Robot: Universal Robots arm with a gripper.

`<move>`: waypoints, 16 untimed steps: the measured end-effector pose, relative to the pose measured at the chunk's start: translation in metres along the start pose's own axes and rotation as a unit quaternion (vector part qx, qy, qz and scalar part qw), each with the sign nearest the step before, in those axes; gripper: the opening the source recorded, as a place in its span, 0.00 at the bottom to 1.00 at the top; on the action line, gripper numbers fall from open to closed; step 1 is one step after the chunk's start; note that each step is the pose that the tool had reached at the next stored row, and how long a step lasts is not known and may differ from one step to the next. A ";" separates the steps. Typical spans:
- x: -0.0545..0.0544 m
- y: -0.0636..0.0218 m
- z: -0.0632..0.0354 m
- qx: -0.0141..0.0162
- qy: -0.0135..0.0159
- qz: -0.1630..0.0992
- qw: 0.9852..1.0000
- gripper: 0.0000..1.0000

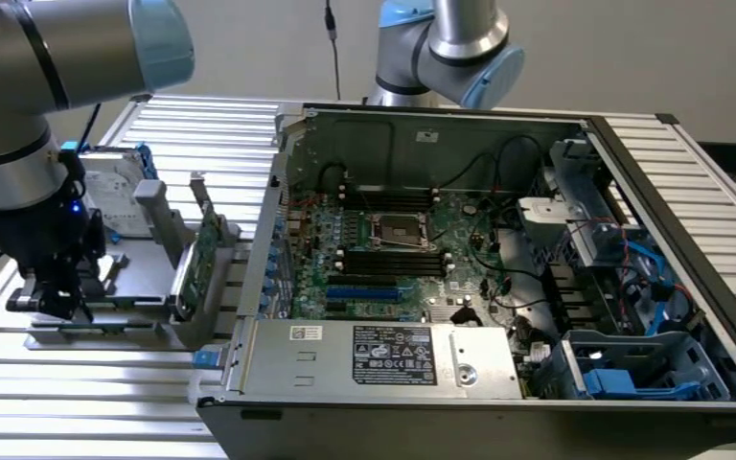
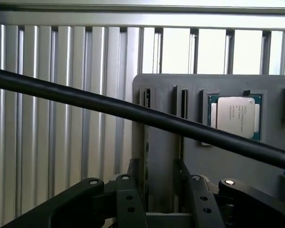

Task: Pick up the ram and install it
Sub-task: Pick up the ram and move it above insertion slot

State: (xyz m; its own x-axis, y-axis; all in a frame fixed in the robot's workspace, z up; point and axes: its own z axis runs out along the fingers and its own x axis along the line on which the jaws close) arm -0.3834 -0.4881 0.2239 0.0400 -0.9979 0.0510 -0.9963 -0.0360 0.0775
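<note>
**Ram.** The ram (image 1: 93,328) stood on its long edge in a slot at the foot of the grey holder (image 1: 138,283), at the lower left of the exterior view. It was on the slatted counter (image 1: 202,125) and outside the computer case (image 1: 420,144). In the wrist view the ram (image 2: 146,147) presented as a thin edge running along one slot of the holder (image 2: 161,133).

**Pincer.** The pincer (image 1: 64,305) hung directly over the ram, with its tips low against the holder's base. In the wrist view the pincer (image 2: 159,185) had its jaws apart at a moderate gap. One finger (image 2: 135,183) lay close beside the ram's edge and the other stood clear of it. Nothing was clamped (contact by the nearer finger could not be confirmed).

**Holder contents.**
- A processor (image 2: 235,116) lay flat in a recess beside the slots.
- A black cable (image 2: 133,114) crossed the wrist view in front of the holder.
- In the exterior view a hard drive (image 1: 106,196) stood at the holder's far end.
- A green expansion card (image 1: 199,264) stood upright on the side nearest the case.

**Case.** The case lay open at centre frame.
- The motherboard (image 1: 381,249) was exposed.
- Black memory slots (image 1: 394,261) lay beside the central socket.
- A silver power supply (image 1: 381,359) sat along the near edge.

**Arm.** The arm (image 1: 35,96) descended from the upper left of the frame.
</note>
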 end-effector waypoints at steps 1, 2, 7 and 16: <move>0.001 0.0000 0.0011 -0.001 0.000 -0.004 1.000 0.42; 0.001 -0.0001 0.0022 -0.001 0.001 -0.008 1.000 0.42; 0.004 -0.0002 0.0087 -0.003 0.002 -0.026 1.000 0.42; 0.003 0.0114 0.0234 0.007 0.002 -0.043 0.999 0.42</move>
State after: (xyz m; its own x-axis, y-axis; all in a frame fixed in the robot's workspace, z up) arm -0.3964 -0.4931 0.2017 0.1254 -0.9909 0.0480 -0.9902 -0.1220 0.0686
